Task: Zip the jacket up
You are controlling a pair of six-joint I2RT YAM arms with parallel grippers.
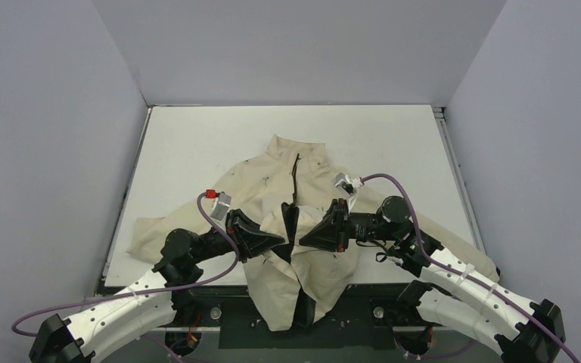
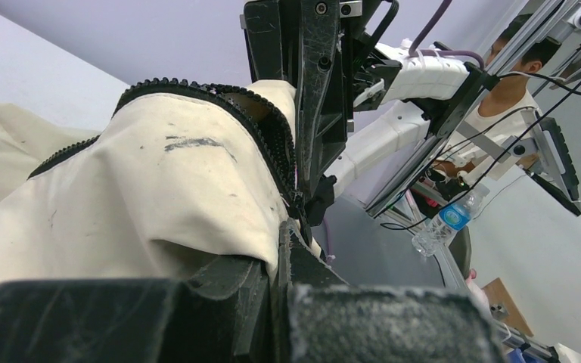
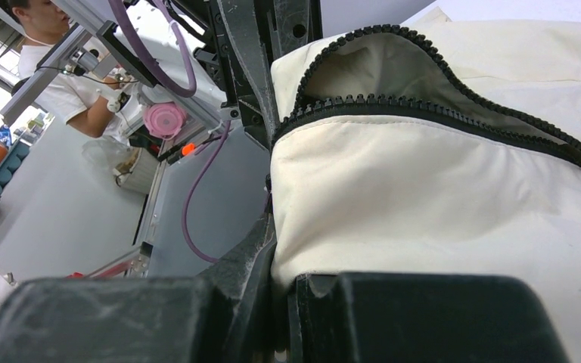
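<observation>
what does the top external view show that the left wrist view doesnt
Only the top external view: the whole jacket spread on the white table, its collar at the far end, with the left tool and right tool meeting at its front opening.
Only the left wrist view: the black zipper teeth up close, cloth pinched in the left tool, a grey smudge, and a water bottle and person beyond the rig.
Both: the beige jacket and the right tool facing the left.

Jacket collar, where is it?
Top view: the collar lies near the middle of the table, at the far end of the jacket, beyond the left gripper and right gripper.
</observation>
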